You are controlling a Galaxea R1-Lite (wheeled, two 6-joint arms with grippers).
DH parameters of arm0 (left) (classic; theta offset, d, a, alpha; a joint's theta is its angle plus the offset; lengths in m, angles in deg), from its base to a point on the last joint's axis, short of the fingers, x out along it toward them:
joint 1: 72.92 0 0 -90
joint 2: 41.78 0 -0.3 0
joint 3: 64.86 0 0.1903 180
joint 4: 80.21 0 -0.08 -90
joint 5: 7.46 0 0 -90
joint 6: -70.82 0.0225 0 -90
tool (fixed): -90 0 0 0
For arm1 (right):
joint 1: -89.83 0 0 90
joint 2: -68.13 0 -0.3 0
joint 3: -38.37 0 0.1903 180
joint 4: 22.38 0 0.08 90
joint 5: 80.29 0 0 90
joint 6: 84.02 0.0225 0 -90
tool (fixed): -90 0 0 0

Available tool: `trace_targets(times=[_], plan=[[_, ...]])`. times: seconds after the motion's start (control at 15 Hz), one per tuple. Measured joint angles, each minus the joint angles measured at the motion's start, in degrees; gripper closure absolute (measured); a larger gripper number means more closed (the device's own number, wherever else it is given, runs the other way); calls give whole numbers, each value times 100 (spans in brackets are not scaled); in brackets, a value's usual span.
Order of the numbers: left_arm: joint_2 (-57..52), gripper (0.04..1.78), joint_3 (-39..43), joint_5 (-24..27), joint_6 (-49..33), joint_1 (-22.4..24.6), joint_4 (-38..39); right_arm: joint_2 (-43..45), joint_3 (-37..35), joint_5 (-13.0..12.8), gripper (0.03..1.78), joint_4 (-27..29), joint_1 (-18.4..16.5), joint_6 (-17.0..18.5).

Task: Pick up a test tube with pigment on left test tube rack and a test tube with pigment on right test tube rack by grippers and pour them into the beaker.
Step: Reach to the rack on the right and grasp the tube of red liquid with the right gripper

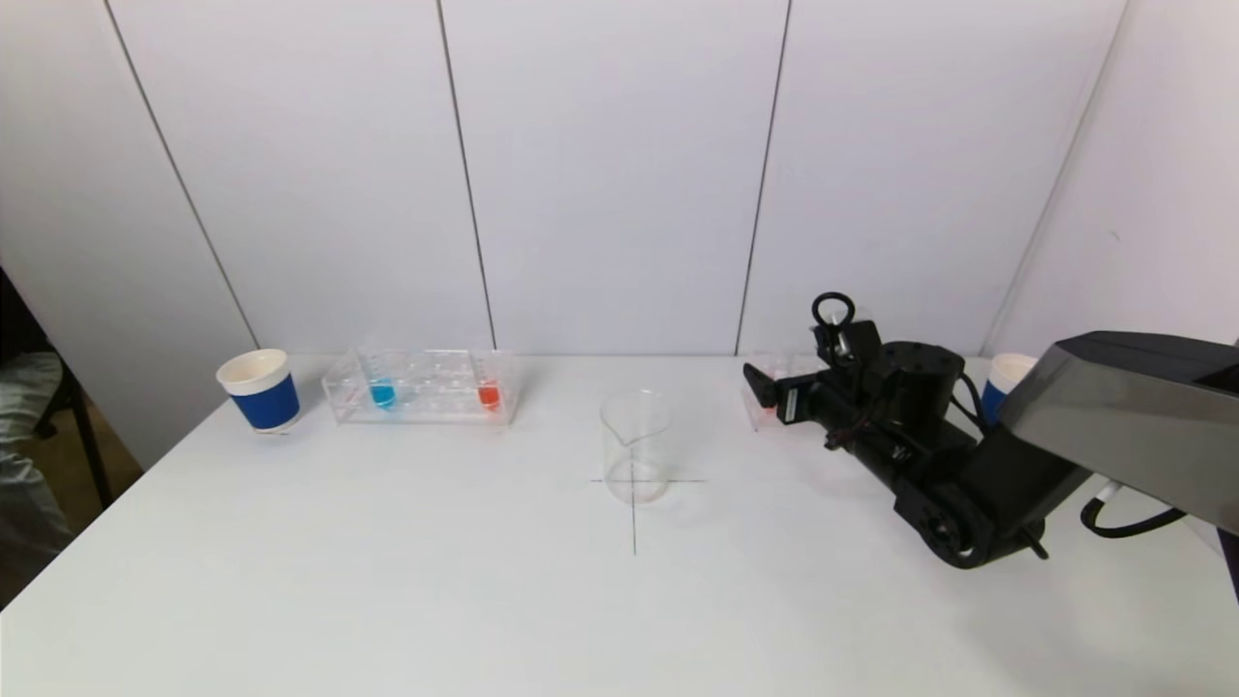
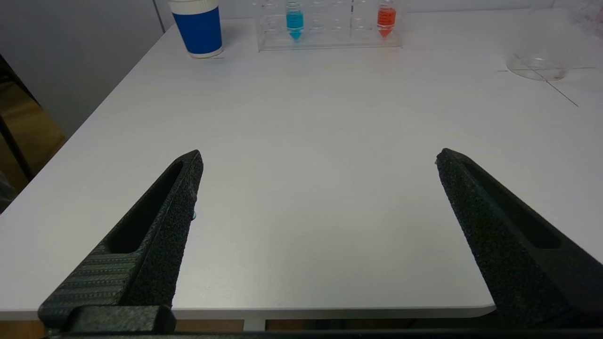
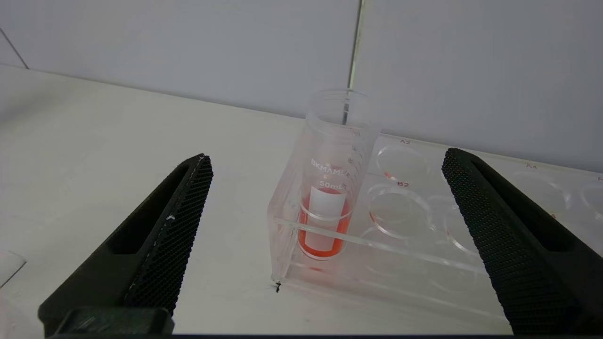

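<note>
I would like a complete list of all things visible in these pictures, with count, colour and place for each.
beaker: one, clear, table centre on a cross mark
left test tube rack: one, clear, far left of table
blue tube: one, in left rack
red tube: one, in left rack
right test tube rack: one, clear, far right
red-orange tube: one, in right rack's corner
paper cups: two, blue and white, beyond each rack
table: one, white
left gripper: open, near table edge
right gripper: open, facing red-orange tube
</note>
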Motion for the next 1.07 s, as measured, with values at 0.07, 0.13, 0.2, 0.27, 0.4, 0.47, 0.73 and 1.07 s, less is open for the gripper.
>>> trace_targets(times=[0.07,0.13,0.2,0.27,0.4,0.47,0.73,1.07], plan=[[0,9,0,0,0,0,2,-30,49,-11,4,11,6,0],[0,9,0,-2,0,0,0,-63,104,-61,4,35,11,-2],[0,9,0,0,2,0,0,-100,173,-107,4,48,16,-2],[0,9,0,0,0,0,0,-135,247,-124,4,66,20,0],[0,9,0,0,2,0,0,-190,361,-130,4,96,27,2],[0,9,0,2,0,0,0,-216,422,-166,4,107,27,0],[0,9,0,0,0,0,0,-323,700,-279,4,190,27,0],[0,9,0,0,2,0,0,-472,992,-372,4,229,33,2]])
